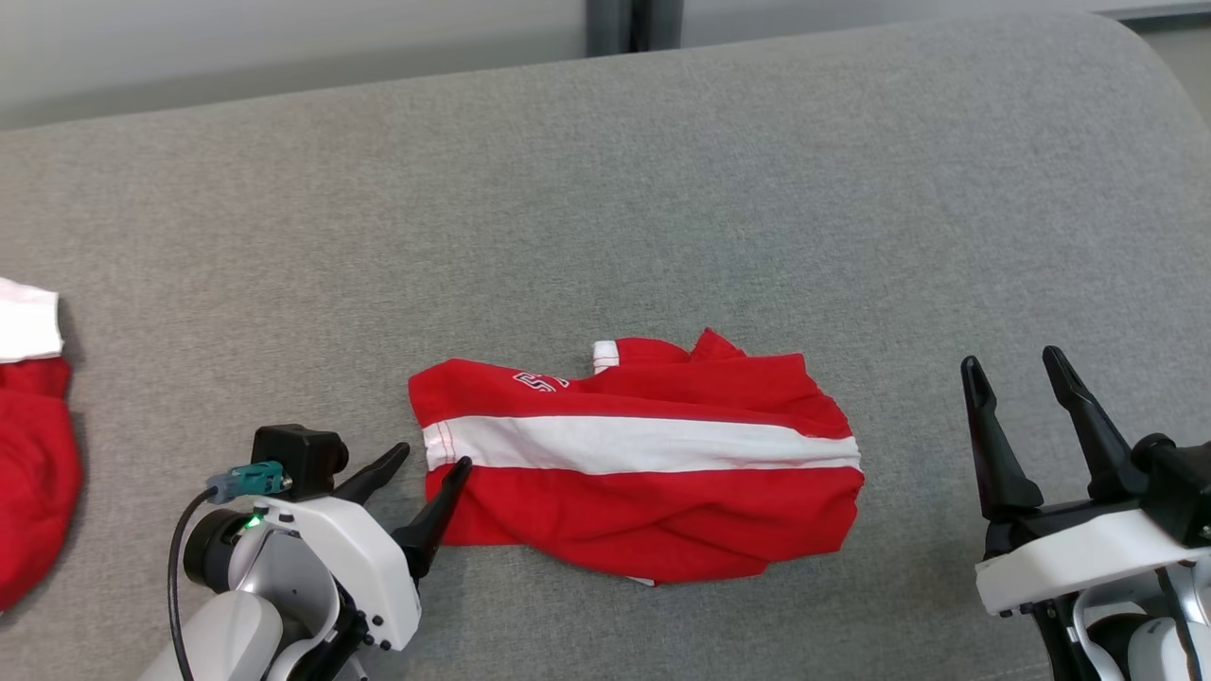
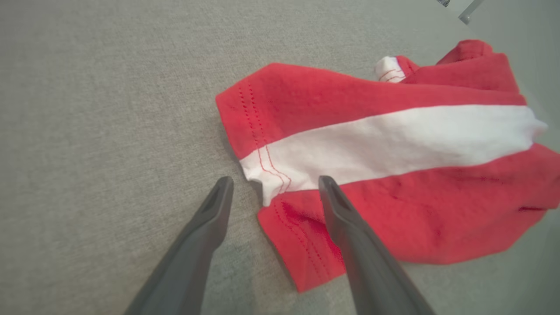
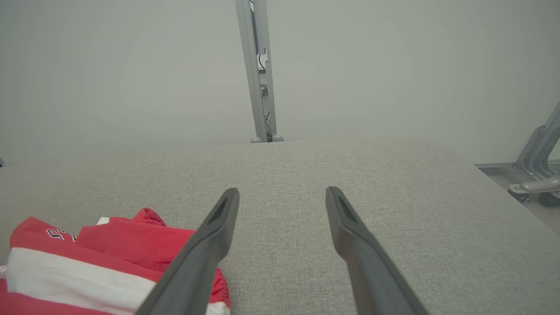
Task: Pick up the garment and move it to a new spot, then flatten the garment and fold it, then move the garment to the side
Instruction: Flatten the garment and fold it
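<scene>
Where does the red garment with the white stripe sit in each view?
Head view: garment lower centre, left edge at the left gripper.
Left wrist view: garment across the right half.
Right wrist view: garment in the bottom left corner.
Shared landmark: its white stripe.

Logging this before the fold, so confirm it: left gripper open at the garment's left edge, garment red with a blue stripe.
Not quite: the stripe is white, not blue, as the head view shows. The rest holds: the left gripper is open at the left edge of the red garment.
</scene>
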You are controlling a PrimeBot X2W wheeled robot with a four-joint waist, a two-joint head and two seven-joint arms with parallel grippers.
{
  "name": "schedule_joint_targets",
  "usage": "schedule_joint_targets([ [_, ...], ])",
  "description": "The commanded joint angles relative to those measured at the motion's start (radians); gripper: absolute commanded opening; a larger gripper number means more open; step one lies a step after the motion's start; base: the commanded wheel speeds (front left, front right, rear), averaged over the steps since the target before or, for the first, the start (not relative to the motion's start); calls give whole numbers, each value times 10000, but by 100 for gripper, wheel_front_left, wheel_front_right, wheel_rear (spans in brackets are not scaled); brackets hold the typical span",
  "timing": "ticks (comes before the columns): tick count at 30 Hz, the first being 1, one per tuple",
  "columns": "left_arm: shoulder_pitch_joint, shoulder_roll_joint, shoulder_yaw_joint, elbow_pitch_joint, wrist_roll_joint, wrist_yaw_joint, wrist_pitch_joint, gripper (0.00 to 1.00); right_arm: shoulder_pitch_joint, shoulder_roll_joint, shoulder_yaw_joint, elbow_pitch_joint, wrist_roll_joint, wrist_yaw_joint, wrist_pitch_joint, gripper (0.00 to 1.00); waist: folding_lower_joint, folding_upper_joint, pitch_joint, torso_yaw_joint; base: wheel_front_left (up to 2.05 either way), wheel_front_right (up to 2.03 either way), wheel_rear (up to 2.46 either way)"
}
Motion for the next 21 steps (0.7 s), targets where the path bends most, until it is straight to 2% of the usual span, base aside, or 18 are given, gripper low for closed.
schedule_joint_targets([
  [1,-221,30,44,50,-26,-51,-21,100,30,-35,-29,26,64,1,-106,100,0,-1,158,-147,0,0,0],
  [3,-269,24,52,192,-76,-131,-60,100,44,-35,-88,75,99,1,-155,100,0,-1,241,-197,0,0,0],
  [4,-318,2,109,236,-76,-144,-161,78,65,-35,-111,111,116,1,-151,100,0,-1,276,-215,0,0,0],
  [5,-335,-5,86,311,-87,-200,-155,0,86,-34,-130,139,133,1,-156,100,0,-1,303,-227,0,0,0],
  [12,-539,132,59,531,31,-321,-334,0,224,-29,-182,306,17,1,207,100,0,-1,464,-227,0,0,0],
  [21,-725,100,-23,568,90,-381,-413,0,-78,-38,1295,1345,745,1,1069,100,0,-1,682,37,0,0,0],
])
